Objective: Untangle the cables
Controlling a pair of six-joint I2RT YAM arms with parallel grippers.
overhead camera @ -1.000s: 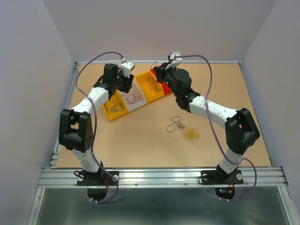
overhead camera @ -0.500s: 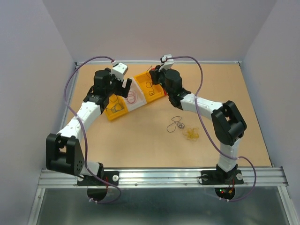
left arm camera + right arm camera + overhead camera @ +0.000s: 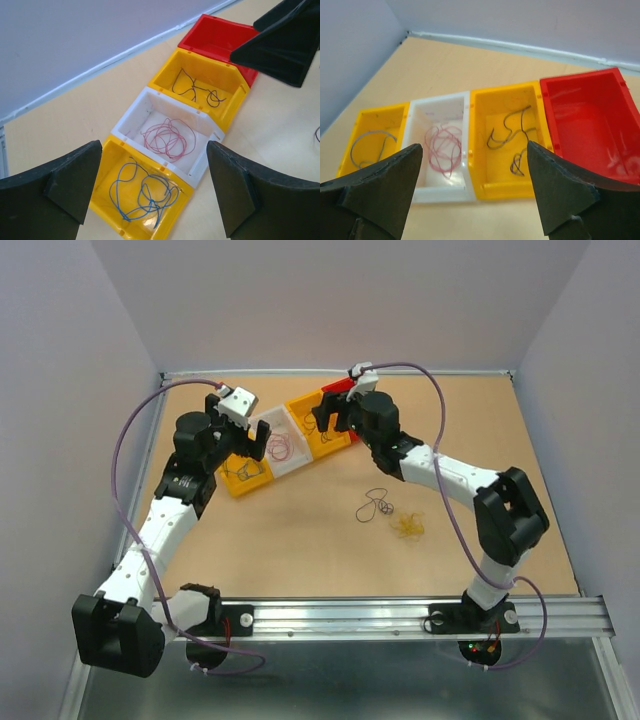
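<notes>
The left end effector (image 3: 153,146) hung wide open and empty over the white bin (image 3: 142,112), which held a pink wire (image 3: 165,140). The right end effector (image 3: 474,146), likewise open and empty, faced the same row. The loose cables (image 3: 390,515), dark and yellow, lay on the desk (image 3: 300,540), well behind the right end effector, toward its arm's base

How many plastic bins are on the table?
4, in one row: yellow bin with blue wire, white bin with pink wire, second yellow bin with dark wire, red bin. None looks hidden.
</notes>
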